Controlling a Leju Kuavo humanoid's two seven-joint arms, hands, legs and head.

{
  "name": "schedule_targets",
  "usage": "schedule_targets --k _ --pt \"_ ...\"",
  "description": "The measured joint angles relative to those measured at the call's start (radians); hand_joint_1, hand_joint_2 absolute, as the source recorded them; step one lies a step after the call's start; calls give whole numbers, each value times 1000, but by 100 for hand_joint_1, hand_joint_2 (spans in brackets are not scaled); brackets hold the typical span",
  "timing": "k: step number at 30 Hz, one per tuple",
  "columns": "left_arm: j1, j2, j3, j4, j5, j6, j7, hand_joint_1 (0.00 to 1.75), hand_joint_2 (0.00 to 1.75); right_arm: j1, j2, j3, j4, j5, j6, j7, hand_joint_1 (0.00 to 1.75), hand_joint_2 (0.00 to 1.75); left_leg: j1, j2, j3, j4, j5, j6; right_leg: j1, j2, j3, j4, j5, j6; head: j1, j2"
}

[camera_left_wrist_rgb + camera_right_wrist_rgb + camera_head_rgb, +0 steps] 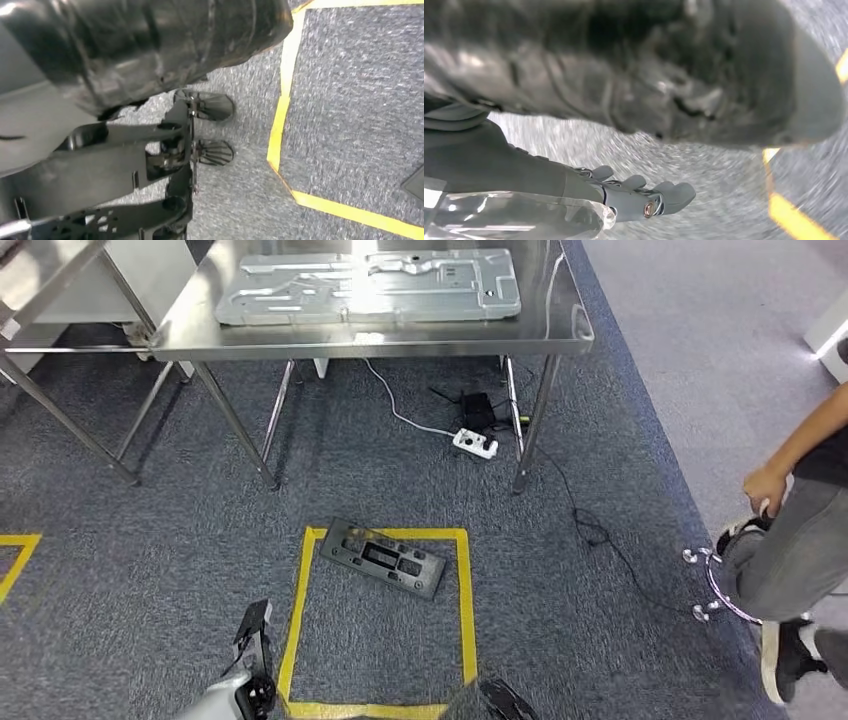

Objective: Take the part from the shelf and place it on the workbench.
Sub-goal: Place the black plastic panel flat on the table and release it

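The part (383, 558), a dark flat rectangular piece with cut-out openings, lies on the grey carpet (150, 540) inside a square of yellow tape (466, 585), in the far half of that square and turned at a slight angle, its far left corner at the tape's far left corner. Neither hand touches it. The workbench (400, 338), a steel table on thin legs, stands farther off, well apart from the part; a large pressed metal panel (368, 285) lies flat on its top. Under the bench a white power strip (475, 443) and a small black box (477, 408) sit on the carpet, with cables running off to the right. A second metal frame (60, 410) stands at far left. The left hand (200, 130) hangs low beside the tape's left edge, holding nothing, its dark fingers (212, 152) apart and pointing at the floor. The right hand (644, 195) also hangs over the carpet near the tape, holding nothing, fingers extended side by side and slightly separated; that view is blurred. At the right edge a person (800, 540) in grey trousers sits on a wheeled stool, one hand (765, 488) lowered.
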Motion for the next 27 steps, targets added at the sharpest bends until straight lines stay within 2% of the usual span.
schedule_targets --k 2,3,4,5,6,7,8,10,12,14,16,18,19,20,21,23,25,27 --pt "-10 -16 0 0 2 21 8 0 0 -14 6 56 5 62 39 7 0 0 2 4 -56 120 -54 -4 4 -12 -3 -1 2 -4 -2 0" --pt "-13 -24 0 0 3 30 12 0 0 -19 8 84 7 89 55 11 0 0 2 4 -73 159 -63 -4 6 -20 -4 -1 3 -4 -2 0" --pt "-16 -31 0 0 6 38 15 0 0 -22 9 110 9 111 68 14 0 0 2 6 -74 163 -55 -3 8 -27 -5 -1 3 -5 -2 0" --pt "-19 -37 0 0 8 44 18 0 0 -24 11 133 11 127 79 16 0 0 2 8 -56 132 -31 1 10 -35 -5 -1 3 -5 -2 0" --pt "-21 -42 0 0 11 48 19 0 0 -27 13 152 12 142 88 17 0 0 0 15 -25 74 1 6 11 -42 -5 -1 3 -5 -2 0" --pt "-26 -47 0 0 14 52 22 0 0 -32 15 173 14 158 98 17 0 0 -4 35 11 6 25 12 13 -49 -4 -1 4 -4 -1 0" --pt "-32 -52 0 0 17 55 24 0 0 -38 16 197 15 175 108 17 0 0 -10 52 37 -49 41 17 14 -57 -4 -1 5 -2 -1 0" --pt "-44 -63 0 0 19 60 32 0 0 -48 17 244 17 205 128 17 0 0 -21 69 57 -98 46 25 15 -72 -4 -2 8 6 -1 0" --pt "-50 -72 0 0 20 64 43 0 0 -54 21 275 18 227 145 18 0 0 -22 50 58 -108 55 31 14 -82 0 -6 9 17 -1 0" --pt "-52 -79 0 0 18 68 57 0 0 -62 26 301 20 246 164 24 0 0 -16 34 65 -122 67 38 10 -50 -6 10 -7 29 0 0" --pt "-52 -89 0 0 14 74 60 0 0 -72 33 336 23 258 172 32 0 0 -13 19 64 -128 76 45 7 -7 -45 93 -60 35 4 0" --pt "-13 -101 -1 0 -10 52 15 0 0 -74 38 370 27 241 139 27 0 0 -14 0 60 -127 79 49 7 1 -95 207 -112 36 8 0" --pt "26 -106 -5 0 -39 21 -25 0 0 -66 38 379 29 220 107 16 0 0 -15 -9 60 -127 78 50 7 1 -103 232 -114 36 8 0" --pt "71 -105 -12 0 -72 -32 -75 0 0 -51 33 381 32 189 65 -4 0 0 -15 -19 62 -126 76 49 7 1 -94 223 -101 35 8 0" --pt "118 -101 -22 0 -104 -88 -115 0 0 -30 25 378 35 159 25 -27 0 0 -14 -29 65 -124 73 47 5 6 -68 179 -73 34 8 0" --pt "203 -83 -53 2 -146 -185 -158 0 0 16 6 368 42 112 -34 -69 0 0 -14 -50 63 -113 64 41 0 39 -7 62 -30 32 7 0" --pt "254 -63 -87 5 -166 -219 -150 0 0 55 -6 360 51 94 -50 -80 0 0 -12 -74 49 -100 60 30 -1 61 21 5 -26 28 6 0" --pt "266 -50 -109 7 -176 -218 -128 0 0 77 -11 358 58 89 -45 -74 0 0 -7 -97 35 -97 63 19 2 44 25 -1 -29 19 7 0"
